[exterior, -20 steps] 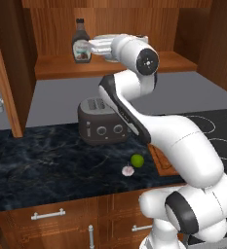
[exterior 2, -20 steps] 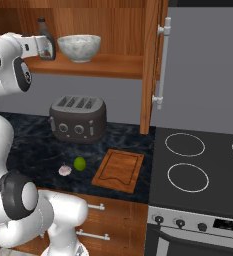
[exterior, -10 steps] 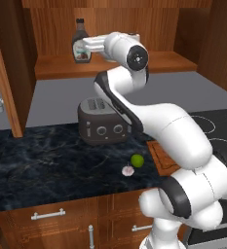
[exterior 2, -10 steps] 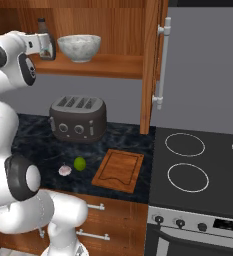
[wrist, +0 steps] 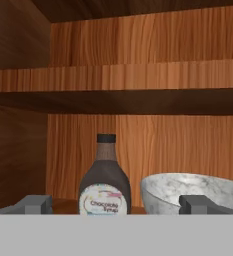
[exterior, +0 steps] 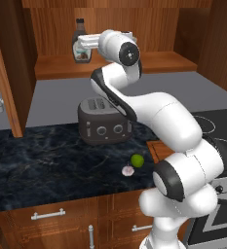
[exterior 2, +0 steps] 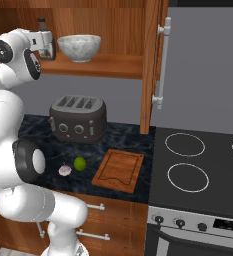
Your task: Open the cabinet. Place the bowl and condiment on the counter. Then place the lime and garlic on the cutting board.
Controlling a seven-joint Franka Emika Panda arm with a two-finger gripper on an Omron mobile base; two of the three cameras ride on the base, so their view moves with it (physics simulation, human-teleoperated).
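Claw (wrist: 113, 205) spread before dark brown bulbous condiment bottle (wrist: 104, 180) beside marbled stone bowl (wrist: 198, 192); reddish-brown wooden cabinet (exterior 2: 153, 55) opened, nothing placed.

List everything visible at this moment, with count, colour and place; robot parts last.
cabinet: one, reddish-brown, on the wall, doors open
bottle: one, dark brown, light label, cabinet shelf
bowl: one, whitish-grey marbled, shelf beside the bottle
counter: one, dark marbled
toaster: one, dark grey, on the counter
lime: one, green, counter
garlic: one, pale pink, beside the lime
cutting board: one, reddish-brown, counter by the stove
stove: one, black
drawers: reddish-brown, silver handles, under the counter
gripper: one, open, facing the bottle
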